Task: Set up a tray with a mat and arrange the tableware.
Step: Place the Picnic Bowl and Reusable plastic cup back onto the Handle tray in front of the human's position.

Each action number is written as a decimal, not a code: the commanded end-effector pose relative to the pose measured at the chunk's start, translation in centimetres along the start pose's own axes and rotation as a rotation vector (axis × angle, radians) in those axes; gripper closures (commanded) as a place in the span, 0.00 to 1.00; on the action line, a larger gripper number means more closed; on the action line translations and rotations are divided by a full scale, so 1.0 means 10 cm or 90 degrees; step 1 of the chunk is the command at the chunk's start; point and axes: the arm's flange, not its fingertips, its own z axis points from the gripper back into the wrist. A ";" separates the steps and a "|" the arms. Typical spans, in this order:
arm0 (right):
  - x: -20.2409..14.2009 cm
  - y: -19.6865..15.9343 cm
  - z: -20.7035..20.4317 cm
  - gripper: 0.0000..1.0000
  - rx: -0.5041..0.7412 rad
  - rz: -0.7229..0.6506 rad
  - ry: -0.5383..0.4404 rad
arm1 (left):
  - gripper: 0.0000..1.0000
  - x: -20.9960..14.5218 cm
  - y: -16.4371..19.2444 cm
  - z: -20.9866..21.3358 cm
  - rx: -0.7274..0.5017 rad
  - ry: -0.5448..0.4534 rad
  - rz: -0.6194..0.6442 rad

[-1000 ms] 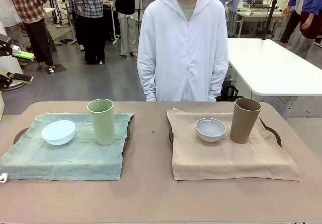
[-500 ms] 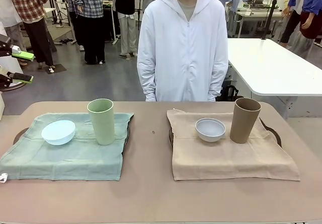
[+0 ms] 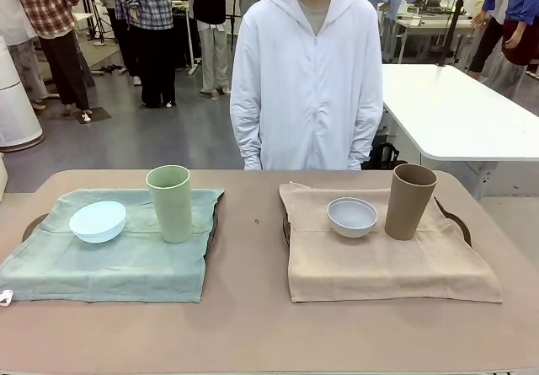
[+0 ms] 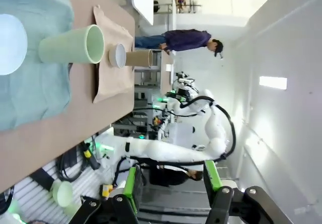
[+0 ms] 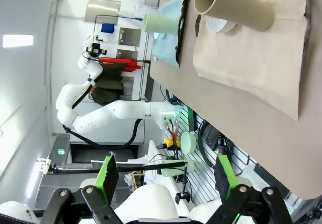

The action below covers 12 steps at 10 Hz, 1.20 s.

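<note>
Gone from the front view, left gripper [image 4: 171, 183] part-open, right gripper [image 5: 163, 176] wide, both empty.

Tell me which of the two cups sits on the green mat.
The pale green cup, upright beside the pale blue bowl on the green mat. The tan-brown cup stands on the beige mat instead.
</note>
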 end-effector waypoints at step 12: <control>0.03 -0.02 0.04 0.00 0.004 -0.003 -0.006 | 0.34 0.08 0.01 0.12 0.031 0.042 -0.001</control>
